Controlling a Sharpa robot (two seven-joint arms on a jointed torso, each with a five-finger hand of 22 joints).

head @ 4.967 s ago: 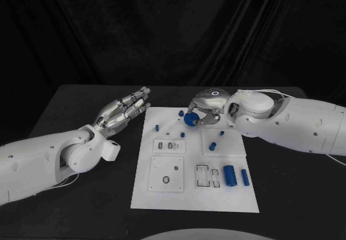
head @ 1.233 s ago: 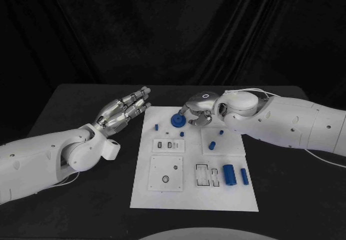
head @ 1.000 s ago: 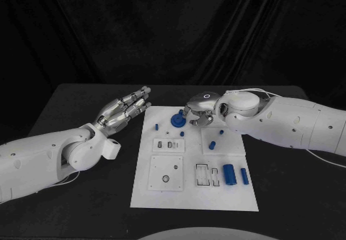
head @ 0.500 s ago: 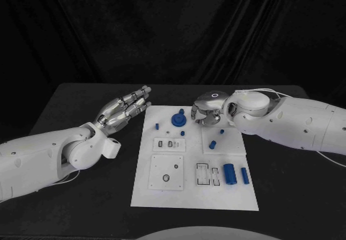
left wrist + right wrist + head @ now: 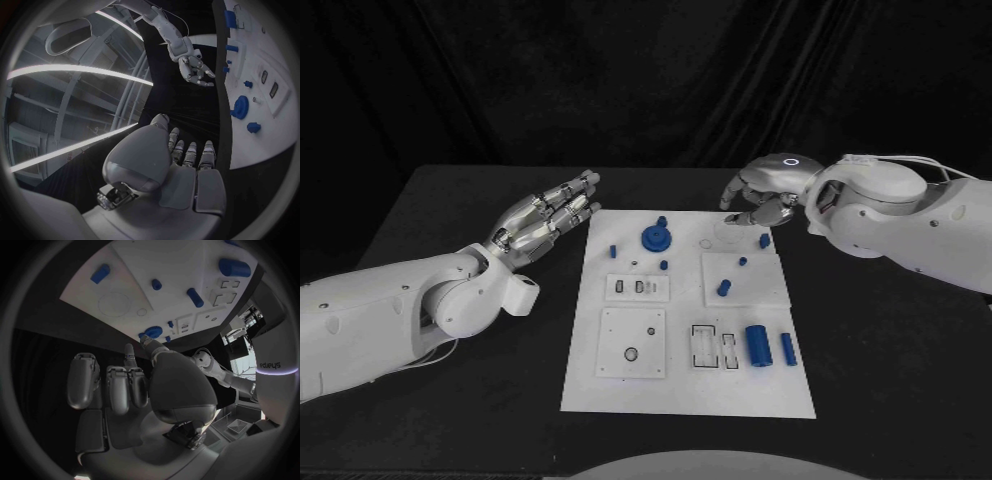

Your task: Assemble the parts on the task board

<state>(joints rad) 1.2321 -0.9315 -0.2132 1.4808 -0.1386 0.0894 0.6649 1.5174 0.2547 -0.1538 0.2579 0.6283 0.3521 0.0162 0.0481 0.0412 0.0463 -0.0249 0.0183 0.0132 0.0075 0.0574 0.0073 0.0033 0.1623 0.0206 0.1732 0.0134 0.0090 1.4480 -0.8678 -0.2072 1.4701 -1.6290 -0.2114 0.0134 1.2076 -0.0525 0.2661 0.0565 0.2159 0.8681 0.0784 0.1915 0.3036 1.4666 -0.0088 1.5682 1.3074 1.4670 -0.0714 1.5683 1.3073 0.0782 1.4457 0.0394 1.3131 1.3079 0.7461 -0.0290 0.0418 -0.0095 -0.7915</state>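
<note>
The white task board lies in the middle of the black table. A blue round disc stands on its far part, free of both hands; the left wrist view shows the disc too. Small blue pegs are scattered over the board's far half. A thick blue cylinder and a thinner one lie at the near right. My right hand hovers off the board's far right corner and holds nothing. My left hand is beside the far left corner, fingers straight and close together.
White inset plates with slots and a hole sit on the board's near half. Bare black table surrounds the board. A black curtain closes off the far side.
My right hand has let go of the blue disc, which now stands on the board's far part, and has drawn back to the right. The left hand has stayed put.
</note>
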